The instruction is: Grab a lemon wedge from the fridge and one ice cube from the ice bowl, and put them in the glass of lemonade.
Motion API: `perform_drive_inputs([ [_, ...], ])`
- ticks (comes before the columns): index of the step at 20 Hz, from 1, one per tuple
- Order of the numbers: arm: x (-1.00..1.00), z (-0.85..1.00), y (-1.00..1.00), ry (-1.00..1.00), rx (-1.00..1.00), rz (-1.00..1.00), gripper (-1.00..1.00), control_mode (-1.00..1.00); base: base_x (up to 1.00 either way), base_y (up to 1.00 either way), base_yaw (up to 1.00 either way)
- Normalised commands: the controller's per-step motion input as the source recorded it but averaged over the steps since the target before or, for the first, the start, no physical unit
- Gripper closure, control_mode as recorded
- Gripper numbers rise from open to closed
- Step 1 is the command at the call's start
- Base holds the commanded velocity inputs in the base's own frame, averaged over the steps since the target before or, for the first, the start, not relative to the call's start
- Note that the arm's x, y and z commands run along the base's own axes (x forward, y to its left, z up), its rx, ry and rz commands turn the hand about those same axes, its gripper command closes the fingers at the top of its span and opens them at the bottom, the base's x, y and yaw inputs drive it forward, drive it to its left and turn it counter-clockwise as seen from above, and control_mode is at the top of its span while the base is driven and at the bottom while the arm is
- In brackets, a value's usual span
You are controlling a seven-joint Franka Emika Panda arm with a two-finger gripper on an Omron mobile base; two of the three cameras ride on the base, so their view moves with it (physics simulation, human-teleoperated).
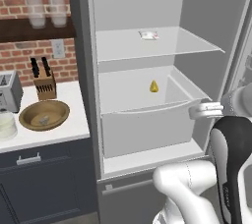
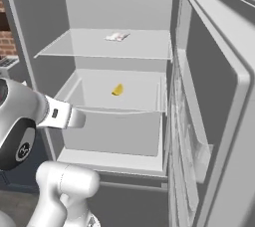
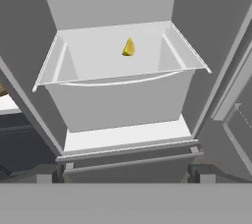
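The fridge (image 1: 82, 70) stands open. A tiny yellow lemon wedge (image 1: 154, 86) (image 2: 117, 89) (image 3: 129, 47) lies on the clear shelf above its white drawer (image 1: 147, 132), around the middle. My gripper (image 3: 125, 174) hangs in front of the drawer, lower than the wedge and well short of it, with its jaws wide open and nothing between them. On the counter to the left sits the brown wooden ice bowl (image 1: 44, 114) with a pale ice cube (image 1: 44, 119) in it. The glass of lemonade (image 1: 6, 125), whitish, is cut off by the left edge.
A flat white packet (image 1: 148, 35) lies on the fridge's upper shelf. The open fridge door (image 2: 219, 101) stands close on the right. A knife block (image 1: 44, 84) and a toaster (image 1: 9, 92) sit behind the bowl, with tall clear glasses (image 1: 47, 6) on a wall shelf.
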Motion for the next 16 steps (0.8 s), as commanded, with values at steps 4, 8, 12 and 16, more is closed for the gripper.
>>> perform_drive_inputs([
  [4, 0.0, 0.0, 0.0, 0.0, 0.0, 0.0, -1.0, 1.0, 0.39, -0.06, 0.0],
  [8, 0.0, 0.0, 0.0, 0.0, 0.0, 0.0, -1.0, 1.0, 0.1, 0.0, 0.0],
  [12, 0.05, -0.13, -0.02, 0.0, 0.0, 0.0, -1.0, -1.0, 0.0, 0.0, 0.0],
  [16, 0.39, -0.31, -0.06, 0.0, 0.0, 0.0, -1.0, -1.0, 0.0, 0.0, 0.0],
])
